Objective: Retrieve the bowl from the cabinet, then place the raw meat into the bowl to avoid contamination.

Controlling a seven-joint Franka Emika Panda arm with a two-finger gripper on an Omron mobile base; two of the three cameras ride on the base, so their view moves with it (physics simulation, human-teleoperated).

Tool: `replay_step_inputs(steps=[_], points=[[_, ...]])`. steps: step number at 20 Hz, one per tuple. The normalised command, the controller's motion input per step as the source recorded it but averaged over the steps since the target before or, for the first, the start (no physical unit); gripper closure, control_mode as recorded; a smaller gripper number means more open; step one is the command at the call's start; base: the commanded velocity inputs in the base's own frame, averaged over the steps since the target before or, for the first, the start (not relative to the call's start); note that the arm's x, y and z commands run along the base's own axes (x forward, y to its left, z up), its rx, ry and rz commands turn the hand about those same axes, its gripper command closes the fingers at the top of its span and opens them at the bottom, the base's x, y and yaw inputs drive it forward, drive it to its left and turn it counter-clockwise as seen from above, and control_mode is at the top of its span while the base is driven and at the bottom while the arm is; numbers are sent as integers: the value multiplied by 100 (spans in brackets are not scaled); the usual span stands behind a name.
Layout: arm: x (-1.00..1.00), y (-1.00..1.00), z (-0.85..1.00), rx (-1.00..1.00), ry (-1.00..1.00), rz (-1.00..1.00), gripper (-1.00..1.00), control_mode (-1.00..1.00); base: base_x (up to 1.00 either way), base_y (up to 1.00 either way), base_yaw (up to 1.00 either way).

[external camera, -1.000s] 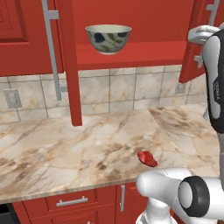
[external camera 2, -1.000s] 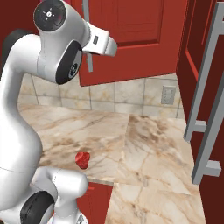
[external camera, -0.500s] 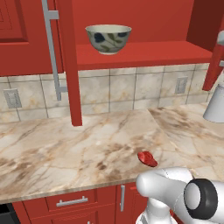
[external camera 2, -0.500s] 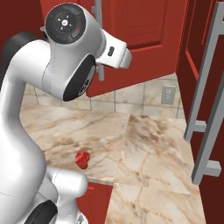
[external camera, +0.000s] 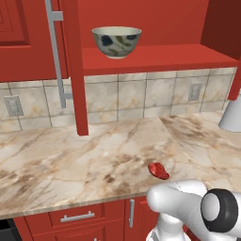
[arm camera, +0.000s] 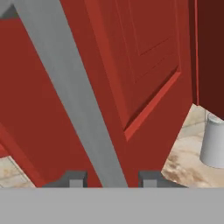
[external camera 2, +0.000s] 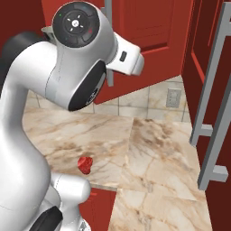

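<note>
place: home kitchen | cues: red wall cabinet (external camera: 155, 56), marble-look countertop (external camera: 70, 160), tiled backsplash (external camera: 136, 96), wall outlets (external camera: 12, 106), drawer units (external camera: 77, 219)

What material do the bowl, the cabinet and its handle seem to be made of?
The bowl: probably glazed ceramic, cream with blue and green leaf marks, slightly shiny. The cabinet: looks like red painted wood, matte, with panelled doors. The handle: seems to be brushed metal, plain silver-grey, though the render leaves this open.
</note>
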Motion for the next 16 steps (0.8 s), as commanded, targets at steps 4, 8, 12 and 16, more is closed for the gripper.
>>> replay_step_inputs(steps=[4,8,12,16], points=[[-35,-8,0,0,0,0,-100,-100,0,0,0],[-38,3,0,-1,3,-1,-100,-100,0,0,0],[-30,77,-2,-10,13,-8,-100,-100,0,0,0],[-32,69,-2,-13,13,-11,-100,-100,0,0,0]])
